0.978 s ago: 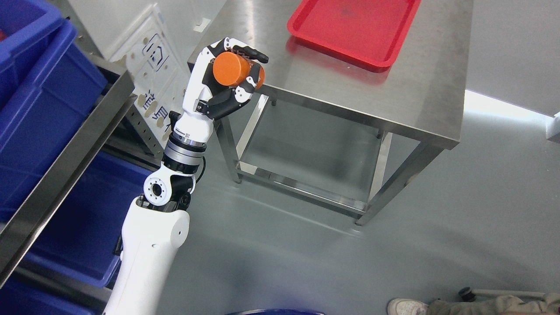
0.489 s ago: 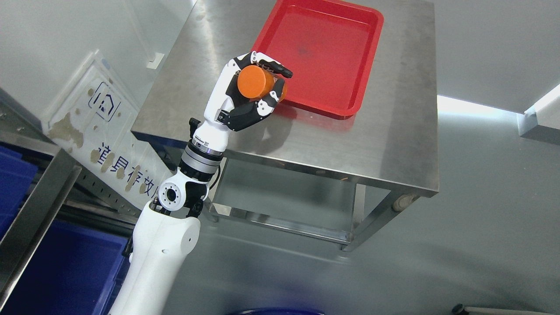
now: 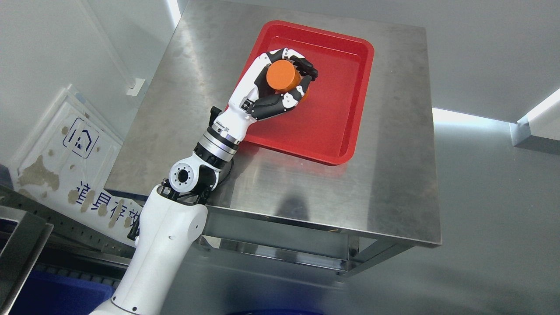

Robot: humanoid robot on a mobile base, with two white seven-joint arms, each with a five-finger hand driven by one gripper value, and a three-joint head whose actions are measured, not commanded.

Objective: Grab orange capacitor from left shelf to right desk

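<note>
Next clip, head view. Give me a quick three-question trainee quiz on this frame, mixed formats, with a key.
1. True or false: the orange capacitor lies loose on the steel desk.
2. Multiple choice: the left hand is over which thing? A) the bare desk top B) the red tray C) the floor
3. Fill in: the tray holds ____ other parts.

Key:
1. False; the left hand's fingers are closed around it.
2. B
3. No; its visible floor is bare.
</note>
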